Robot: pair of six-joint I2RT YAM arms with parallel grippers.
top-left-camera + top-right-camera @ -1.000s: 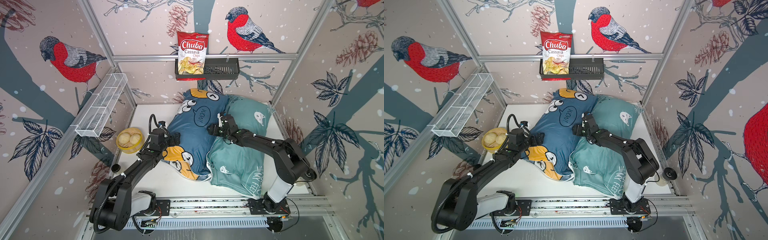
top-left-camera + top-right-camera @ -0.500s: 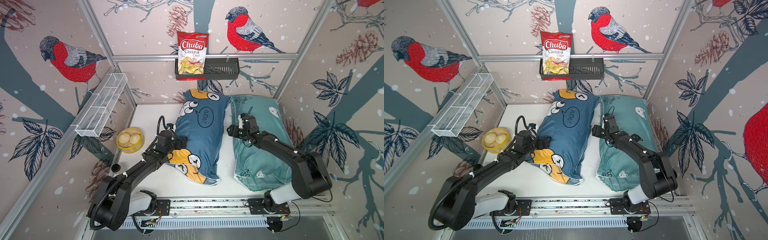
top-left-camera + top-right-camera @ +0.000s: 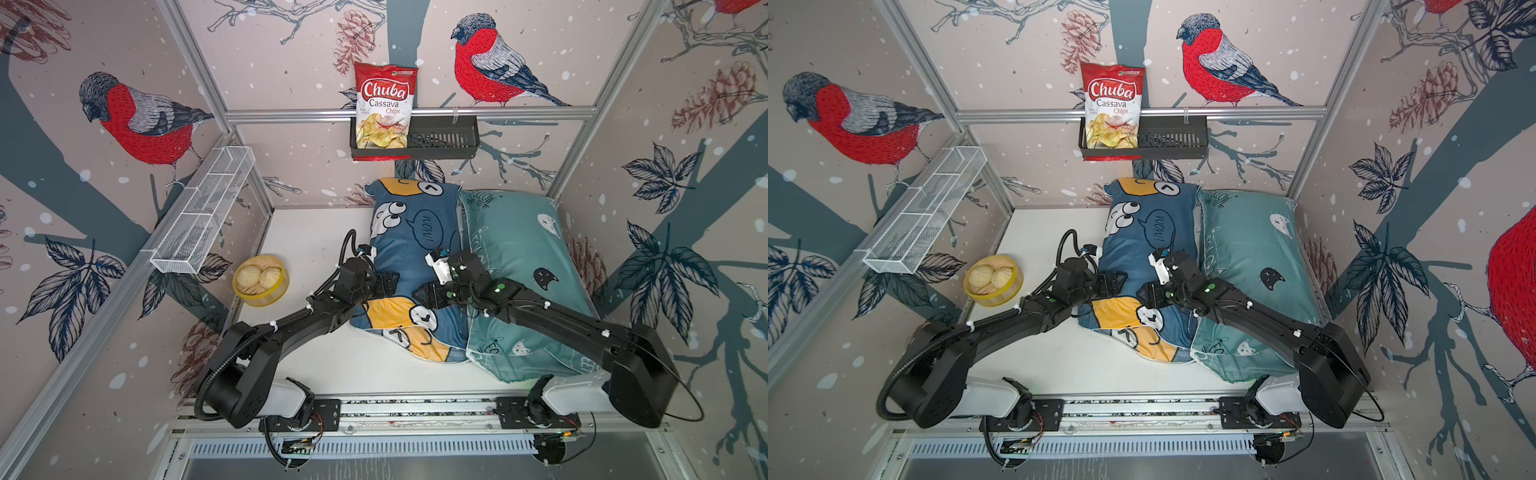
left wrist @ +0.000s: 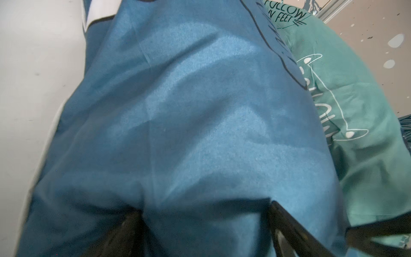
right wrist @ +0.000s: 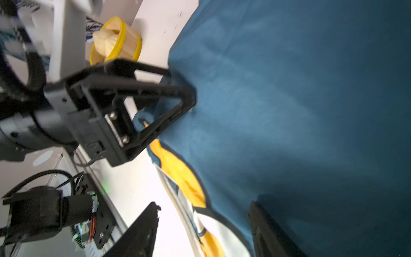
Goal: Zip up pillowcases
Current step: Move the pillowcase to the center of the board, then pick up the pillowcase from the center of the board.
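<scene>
Nearest, a rail [image 3: 415,409] carries both arms, which reach forward to the blue pillow [image 3: 415,232] lying lengthwise on the white table [image 3: 316,232]. The left gripper [image 3: 386,282] sits at that pillow's left edge, about halfway along. Its jaws are spread wide, and in the left wrist view blue cloth bulges between its fingers [image 4: 131,224]. The right gripper [image 3: 428,293] hovers above the pillow opposite it, jaws also apart over the cloth. The teal pillow [image 3: 515,249] lies touching the blue pillow's right side, under the right arm. Left of the blue pillow stands a yellow bowl [image 3: 260,279] of buns. Beyond the pillow, on the back wall, a black basket [image 3: 444,137] holds a chips bag [image 3: 384,104].
</scene>
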